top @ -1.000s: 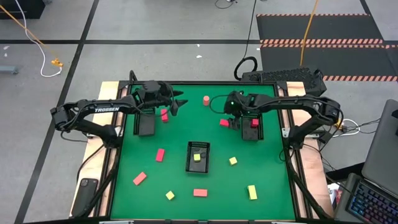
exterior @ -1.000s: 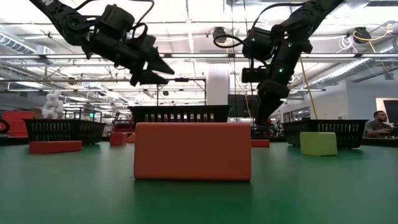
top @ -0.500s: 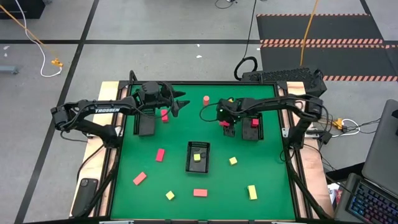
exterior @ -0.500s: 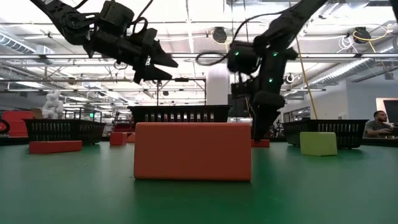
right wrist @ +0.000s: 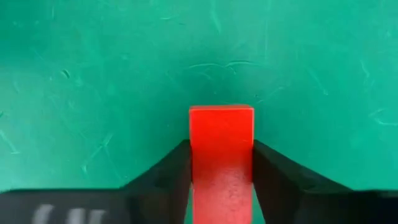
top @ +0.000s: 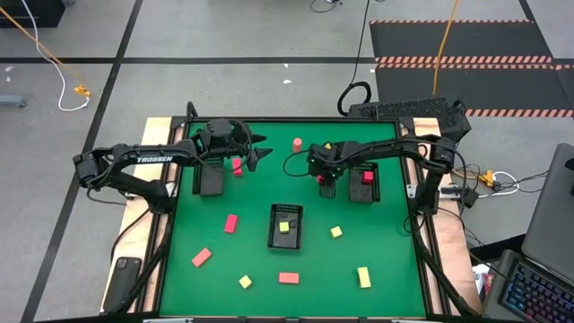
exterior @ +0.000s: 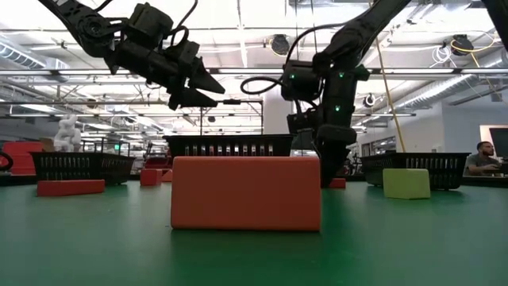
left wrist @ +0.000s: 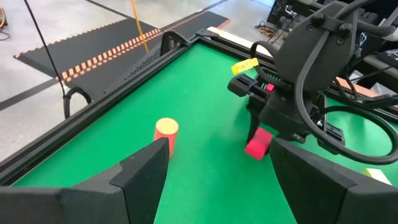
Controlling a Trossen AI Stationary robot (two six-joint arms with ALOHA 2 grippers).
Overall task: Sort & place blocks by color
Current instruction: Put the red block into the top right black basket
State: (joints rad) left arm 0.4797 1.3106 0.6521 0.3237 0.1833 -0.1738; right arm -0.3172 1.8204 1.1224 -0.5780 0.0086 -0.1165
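The left arm is lettered "TROSSEN"; its left tool [top: 256,144] hangs spread and empty above the counter's [top: 251,251] far-left area. The right tool [top: 325,178] has shifted leftward and narrowed onto the red block [right wrist: 221,155] near the right tray [top: 360,191]. An orange block [exterior: 246,193] blocks the low view's centre.

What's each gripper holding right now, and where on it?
Right gripper: red block, fingers pressed on its two opposite side faces, still on the mat. Left gripper: open, nothing held.
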